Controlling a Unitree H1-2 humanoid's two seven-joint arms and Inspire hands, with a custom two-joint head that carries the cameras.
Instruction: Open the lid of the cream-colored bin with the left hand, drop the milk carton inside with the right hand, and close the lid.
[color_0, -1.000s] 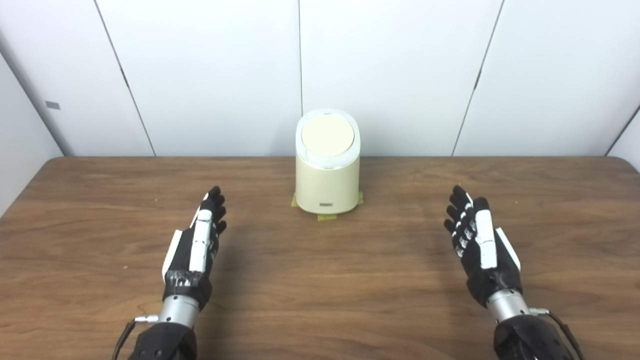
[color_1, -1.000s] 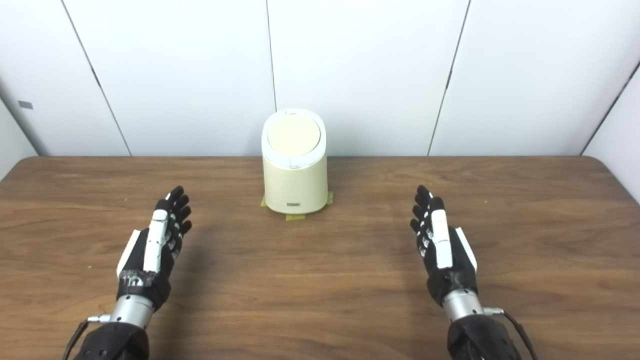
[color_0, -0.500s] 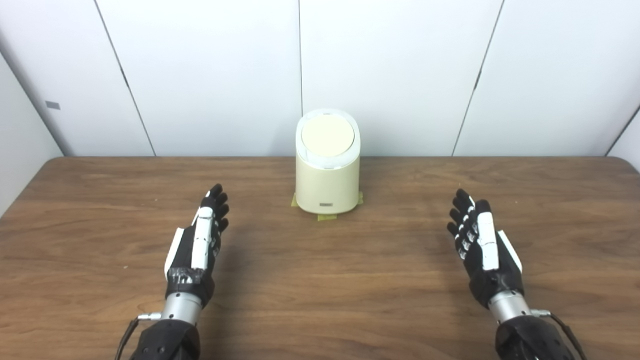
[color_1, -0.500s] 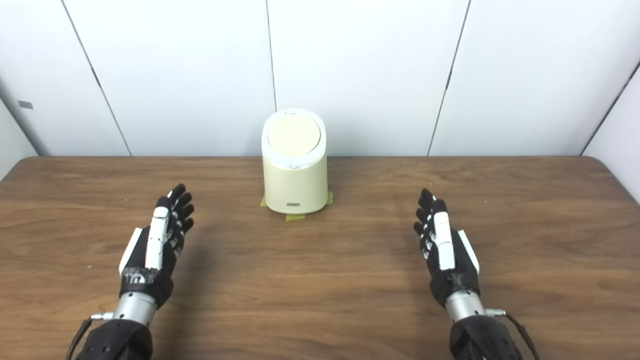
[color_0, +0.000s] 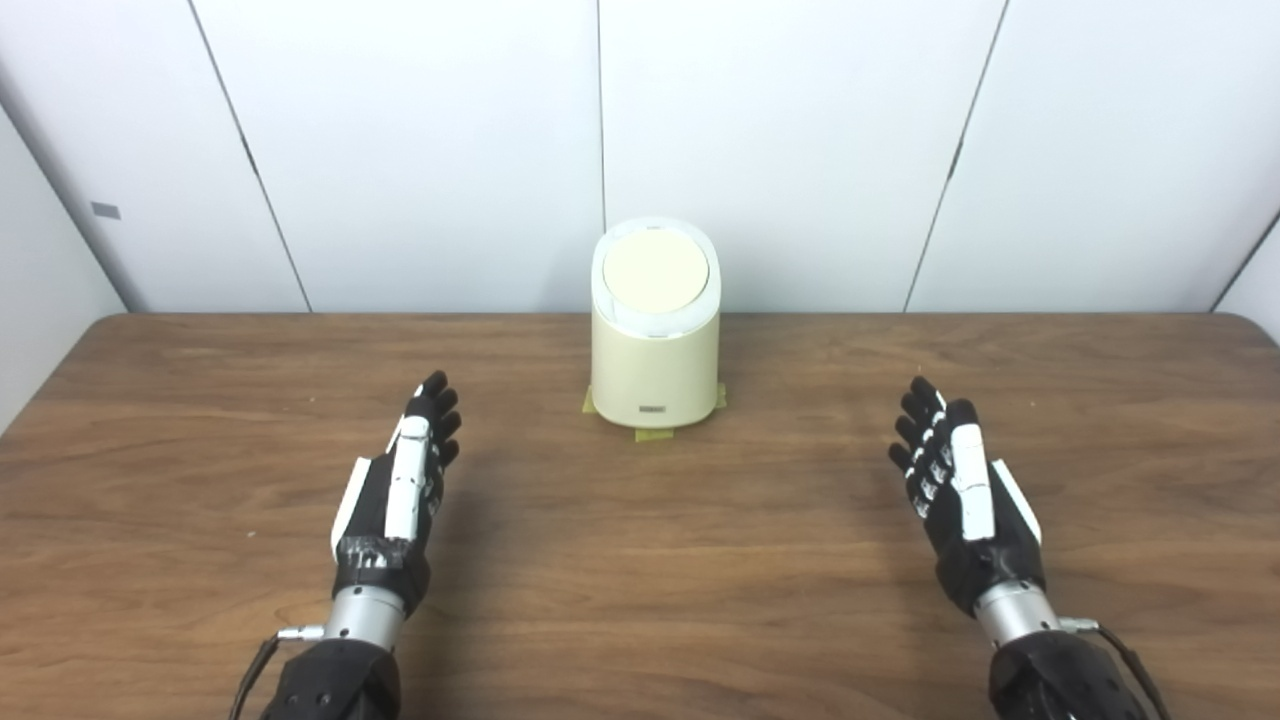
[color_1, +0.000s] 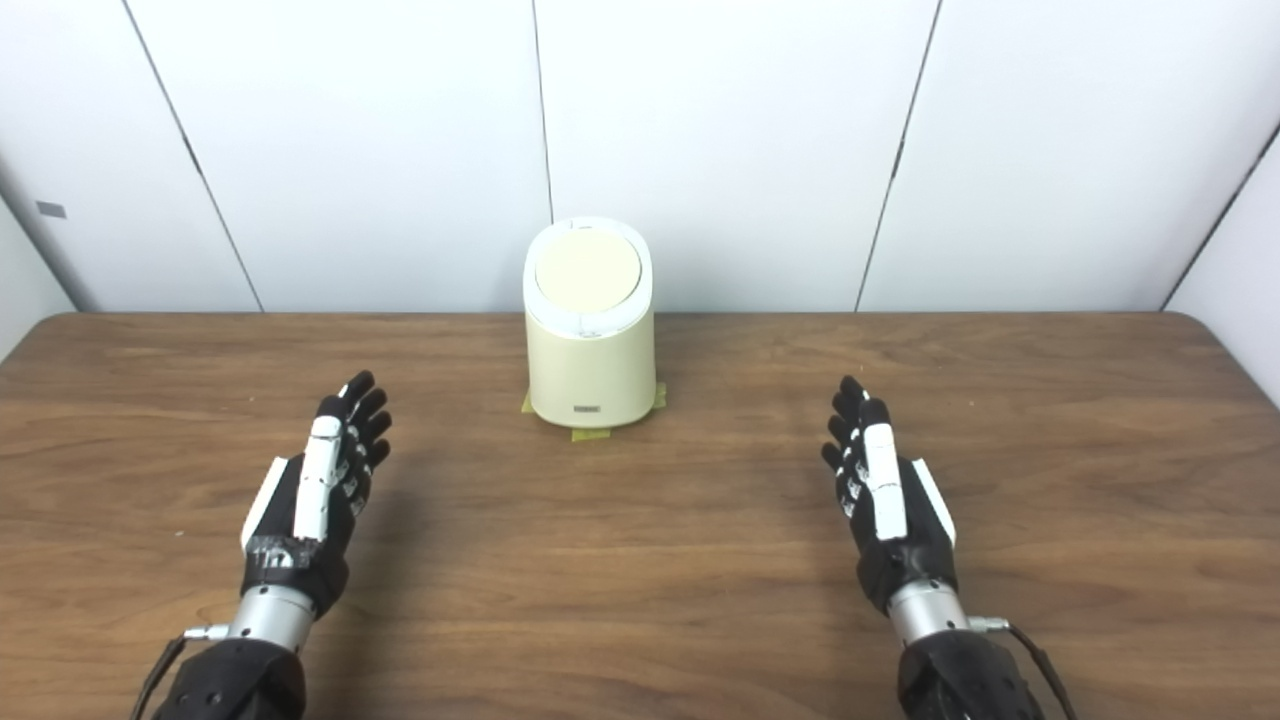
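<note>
**Q:** Where do you have the bin?

**A:** I see the cream-colored bin (color_0: 655, 345) standing upright at the far middle of the tabletop (color_0: 640, 560), close to the back edge, in front of the white wall panels (color_0: 780, 150). Its round lid (color_0: 655, 272) lies flat in the white top ring, so I log it as shut. There is a small dark label low on the front wall; I cannot read it. Yellow-green tape pieces (color_0: 654, 434) stick out from under the base at the front and at both sides.

**Q:** And the milk carton?

**A:** I find no milk carton in either eye view.

**Q:** State of the hands?

**A:** My left hand (color_0: 392, 497) is over the tabletop, nearer to me than the bin and well apart from it on the left. Its fingers (color_0: 436, 400) are stretched out and a little spread, pointing toward the wall, and it holds nothing. My right hand (color_0: 962, 490) mirrors it on the right, also well apart from the bin, fingers (color_0: 925, 405) extended and spread, empty. Both stand edge-on with the palms turned inward. Neither touches the wood; both hang above it, though I cannot tell how far. The bin sits roughly midway between the two, farther back.
</note>
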